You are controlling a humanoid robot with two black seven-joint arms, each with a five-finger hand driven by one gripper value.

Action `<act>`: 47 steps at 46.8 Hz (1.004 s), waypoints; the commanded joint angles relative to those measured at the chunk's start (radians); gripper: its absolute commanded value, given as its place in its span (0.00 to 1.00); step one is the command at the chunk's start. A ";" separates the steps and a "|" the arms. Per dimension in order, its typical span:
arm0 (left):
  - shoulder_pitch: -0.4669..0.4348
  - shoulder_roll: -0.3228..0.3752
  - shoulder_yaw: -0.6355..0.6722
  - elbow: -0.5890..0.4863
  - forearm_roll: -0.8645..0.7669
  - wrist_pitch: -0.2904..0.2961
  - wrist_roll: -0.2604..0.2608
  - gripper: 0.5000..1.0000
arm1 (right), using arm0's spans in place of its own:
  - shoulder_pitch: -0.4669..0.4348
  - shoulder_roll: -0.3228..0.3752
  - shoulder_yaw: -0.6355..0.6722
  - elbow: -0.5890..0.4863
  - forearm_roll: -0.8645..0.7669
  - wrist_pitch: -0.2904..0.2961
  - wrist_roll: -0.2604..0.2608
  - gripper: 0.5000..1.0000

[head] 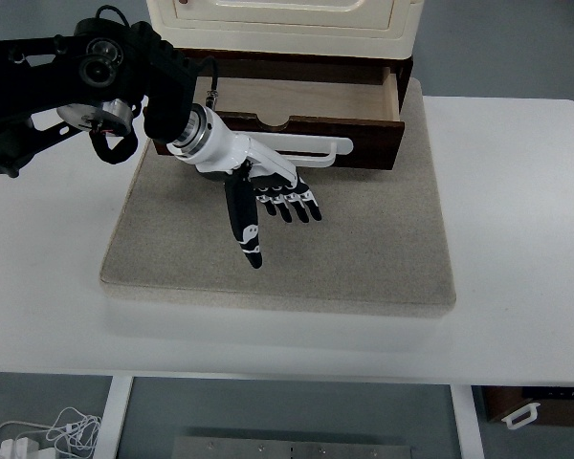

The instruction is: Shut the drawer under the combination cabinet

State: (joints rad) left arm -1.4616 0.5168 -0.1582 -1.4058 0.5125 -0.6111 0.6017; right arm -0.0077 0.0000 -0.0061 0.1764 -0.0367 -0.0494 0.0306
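We log a white table (pixel 517 191) carrying a grey mat (pixel 364 249), set square to the near edge.

Cabinet (pixel 277 24) — cream, at the mat's 12 o'clock edge, its top cut off by the frame. One panelled front shows along its lower part.

Drawer (pixel 297 100) — dark wood, under the cabinet, pulled out toward us over the mat. We see its pale wooden floor, with nothing visible in it. A white bar handle (pixel 311 146) runs across the dark front; its right end shows clear, its left end is hidden behind our wrist.

Left hand (pixel 263 196) — white shell, black digits, on a black arm (pixel 67 81) that enters from 9 o'clock. It sits over the mat just in front of the drawer front, at the handle's left part. The fingers (pixel 295 206) are straight and lie close together, pointing toward 4 o'clock; the thumb (pixel 245 225) is stretched apart from them toward 6 o'clock. We hold nothing. Whether the hand touches the mat or the drawer front we cannot tell.

Below the table — a white cable bundle (pixel 38 435) at 7 o'clock and a dark box with a white clip (pixel 526 411) at 5 o'clock.
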 commanded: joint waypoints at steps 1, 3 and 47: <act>0.001 -0.001 0.006 0.002 0.023 0.000 0.000 0.99 | 0.000 0.000 0.000 0.000 0.000 0.000 0.000 0.90; 0.000 -0.001 0.016 0.002 0.029 0.000 0.000 0.99 | 0.000 0.000 0.000 0.000 0.000 0.000 0.000 0.90; -0.023 -0.061 0.020 0.165 0.078 0.000 -0.002 0.99 | 0.000 0.000 0.000 0.000 0.000 0.000 0.000 0.90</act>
State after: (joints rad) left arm -1.4864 0.4586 -0.1350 -1.2600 0.5805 -0.6108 0.6007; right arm -0.0075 0.0000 -0.0061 0.1763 -0.0367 -0.0491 0.0307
